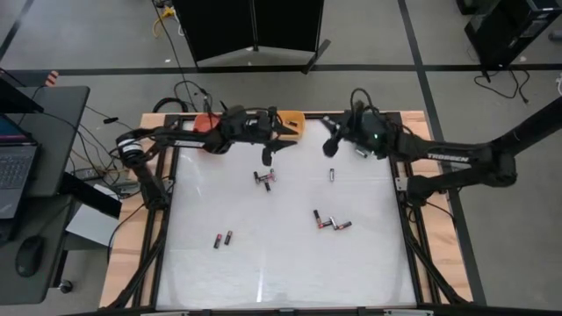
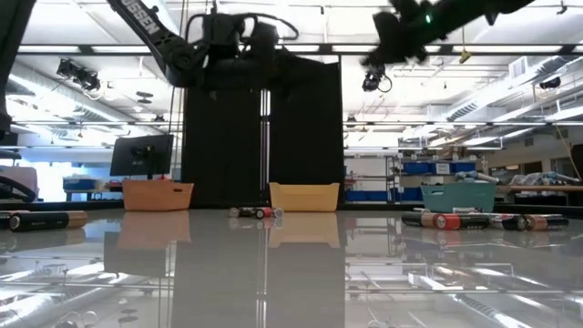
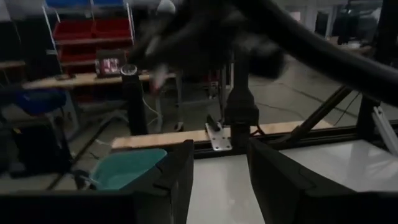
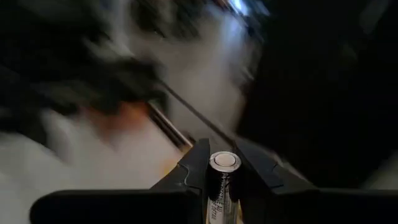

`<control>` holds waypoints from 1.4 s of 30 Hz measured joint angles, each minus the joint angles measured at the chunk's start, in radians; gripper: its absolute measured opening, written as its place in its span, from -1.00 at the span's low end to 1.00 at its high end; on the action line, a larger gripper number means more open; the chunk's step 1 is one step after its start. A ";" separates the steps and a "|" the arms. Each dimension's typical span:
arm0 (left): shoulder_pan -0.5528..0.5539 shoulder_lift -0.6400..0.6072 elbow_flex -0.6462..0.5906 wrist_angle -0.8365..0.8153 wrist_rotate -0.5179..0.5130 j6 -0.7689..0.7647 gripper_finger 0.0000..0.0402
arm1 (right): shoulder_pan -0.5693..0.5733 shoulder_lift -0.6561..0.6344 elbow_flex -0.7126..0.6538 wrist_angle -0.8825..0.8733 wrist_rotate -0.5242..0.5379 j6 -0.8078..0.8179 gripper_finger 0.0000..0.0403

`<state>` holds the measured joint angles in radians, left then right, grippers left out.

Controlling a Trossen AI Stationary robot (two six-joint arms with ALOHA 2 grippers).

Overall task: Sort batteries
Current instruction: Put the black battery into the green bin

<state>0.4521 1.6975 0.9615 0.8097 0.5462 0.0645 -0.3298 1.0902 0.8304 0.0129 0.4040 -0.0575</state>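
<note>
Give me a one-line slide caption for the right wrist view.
Right gripper clamps one battery upright between its fingers, silvery end cap facing the camera, background blurred.

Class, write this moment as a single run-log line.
right gripper: shut on battery, raised | left gripper: open, empty, raised | loose batteries on table

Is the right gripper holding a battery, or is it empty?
Holding one. The right gripper is shut on a small dark cylindrical battery with a silvery end cap, clamped between its two fingers.
</note>
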 joint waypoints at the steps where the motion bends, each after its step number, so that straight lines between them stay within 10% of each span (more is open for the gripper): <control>1: -0.001 -0.015 -0.001 -0.012 -0.003 0.017 -0.22 | -0.030 -0.004 0.001 -0.059 0.024 0.023 -0.69; 18: -0.007 -0.065 -0.358 0.427 -0.231 0.028 -0.22 | -0.561 0.350 -0.008 -0.336 -0.024 0.235 -0.69; 42: -0.009 -0.138 -0.462 0.469 -0.281 0.002 -0.22 | -0.605 0.527 0.021 -0.395 -0.089 0.285 -0.45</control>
<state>0.4431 1.5593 0.4995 1.2785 0.2649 0.0665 -0.9349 1.6173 0.8516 -0.3825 0.3153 0.2279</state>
